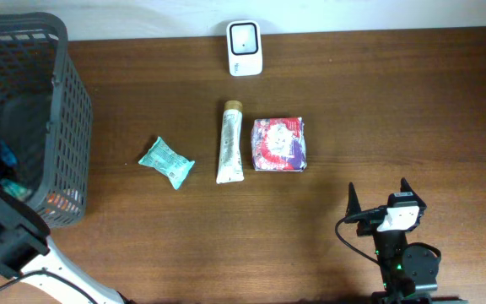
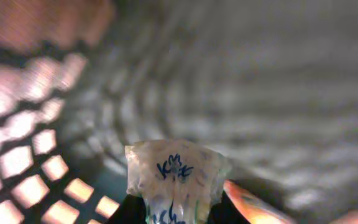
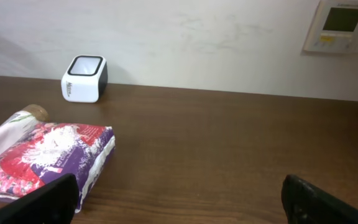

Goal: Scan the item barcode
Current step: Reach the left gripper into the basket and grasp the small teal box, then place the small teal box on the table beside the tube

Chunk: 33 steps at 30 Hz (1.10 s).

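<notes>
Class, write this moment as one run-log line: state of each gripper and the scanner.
left gripper: grips white packet in basket | right gripper: open, idle | scanner: untouched

Scanner top centre; teal packet, tube, red pouch below (one row).

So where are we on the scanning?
Done: nothing shown as scanned; teal packet, tube and red packet lie near the scanner. In hand: left gripper, inside the basket, grips a white packet. Right gripper open, empty. Left: lift it out, show its barcode to the scanner.
</notes>
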### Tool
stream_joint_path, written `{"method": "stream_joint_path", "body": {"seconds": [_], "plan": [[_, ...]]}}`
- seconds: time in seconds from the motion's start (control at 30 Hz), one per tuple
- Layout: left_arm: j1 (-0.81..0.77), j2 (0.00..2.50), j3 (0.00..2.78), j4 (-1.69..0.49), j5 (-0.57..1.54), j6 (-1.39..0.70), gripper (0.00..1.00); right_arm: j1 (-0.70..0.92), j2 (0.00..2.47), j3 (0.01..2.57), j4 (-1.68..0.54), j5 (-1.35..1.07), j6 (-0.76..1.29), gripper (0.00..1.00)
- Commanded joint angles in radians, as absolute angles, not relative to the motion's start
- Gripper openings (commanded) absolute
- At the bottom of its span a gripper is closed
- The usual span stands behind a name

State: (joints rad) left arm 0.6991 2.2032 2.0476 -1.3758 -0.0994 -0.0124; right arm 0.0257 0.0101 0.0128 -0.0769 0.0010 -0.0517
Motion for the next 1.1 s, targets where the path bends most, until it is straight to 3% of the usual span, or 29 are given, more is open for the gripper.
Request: {"method": "stream_joint_path", "body": {"seconds": [0.0, 0.13, 0.3, 0.47, 0.6, 0.67, 0.83, 1.07], "plan": [[0.709, 2.195, 2.362, -1.439, 0.113, -0.041, 0.00, 0.021, 0.003, 0.006, -0.081, 0.000, -0.044, 0.99], [0.709, 2.195, 2.690, -1.480, 0.433, -0.043, 0.00, 0.021, 0.003, 0.006, -0.082, 0.000, -0.044, 0.99], [0.707, 2.195, 3.011, -1.479, 0.876, -0.242, 0.00, 0.021, 0.003, 0.006, -0.081, 0.000, -0.044, 0.99], [0.616, 2.195, 3.128, -1.520, 1.052, -0.288, 0.00, 0.021, 0.003, 0.006, -0.081, 0.000, -0.044, 0.99], [0.471, 2.195, 3.124, -1.689, 0.969, -0.288, 0.00, 0.021, 0.003, 0.006, -0.081, 0.000, -0.044, 0.99], [0.375, 2.195, 3.123, -1.688, 0.895, -0.279, 0.00, 0.021, 0.003, 0.006, -0.081, 0.000, -0.044, 0.99], [0.096, 2.195, 3.105, -1.688, 0.410, -0.280, 0.00, 0.021, 0.003, 0.006, -0.081, 0.000, -0.044, 0.99], [-0.146, 2.232, 2.951, -1.688, 0.209, -0.284, 0.00, 0.021, 0.003, 0.006, -0.081, 0.000, -0.044, 0.99]]}}
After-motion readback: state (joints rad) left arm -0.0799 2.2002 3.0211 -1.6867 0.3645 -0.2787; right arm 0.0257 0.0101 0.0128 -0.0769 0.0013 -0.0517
